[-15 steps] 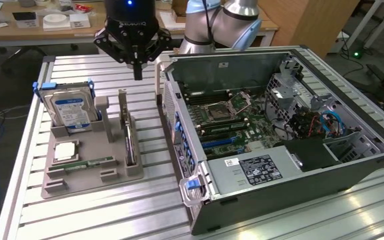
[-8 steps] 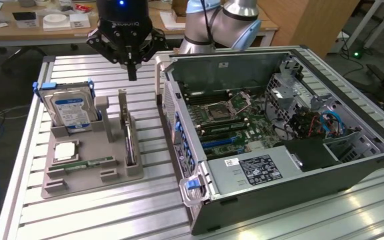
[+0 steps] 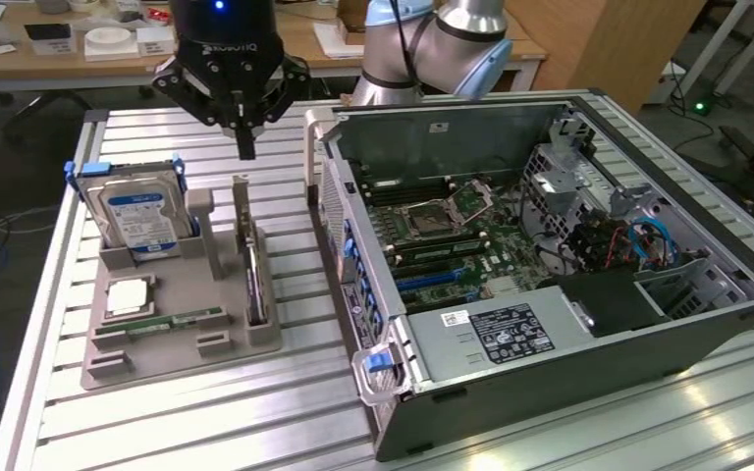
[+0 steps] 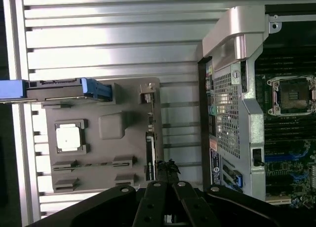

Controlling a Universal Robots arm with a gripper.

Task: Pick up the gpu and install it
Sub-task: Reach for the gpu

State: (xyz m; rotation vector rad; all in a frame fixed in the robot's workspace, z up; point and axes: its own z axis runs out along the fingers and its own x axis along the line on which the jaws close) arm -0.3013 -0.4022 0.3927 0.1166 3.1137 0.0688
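- Currently the gripper [image 3: 246,149] hangs over the grey holder tray [image 3: 181,348]. Its jaws are pressed together and there is nothing between them.
- The gpu [image 3: 254,270] stands on edge in a slot of that tray, on the side nearest the open computer case [image 3: 548,324]. The hard drive [image 3: 141,221] stands upright on the tray's other side.
- The fingertips sit well above one end of the card, clear of it. No contact is visible, and the card is not yet lifted.
- In the wrist view the gripper [image 4: 167,165] appears close beside the card's upper edge. The gpu [image 4: 150,148] shows edge-on as a thin dark strip, with what looks like its silvery bracket [image 4: 146,91] at the end away from the fingertips.
- Handling, as a judgement: the board is probably light, stiff and thin. It is likely fragile at the components and the contact edge down in the slot, and its smooth faces may slip.
- The best hold looks like a pinch across the two flat faces along the exposed upper edge, near mid-length for balance and clear of the contacts.
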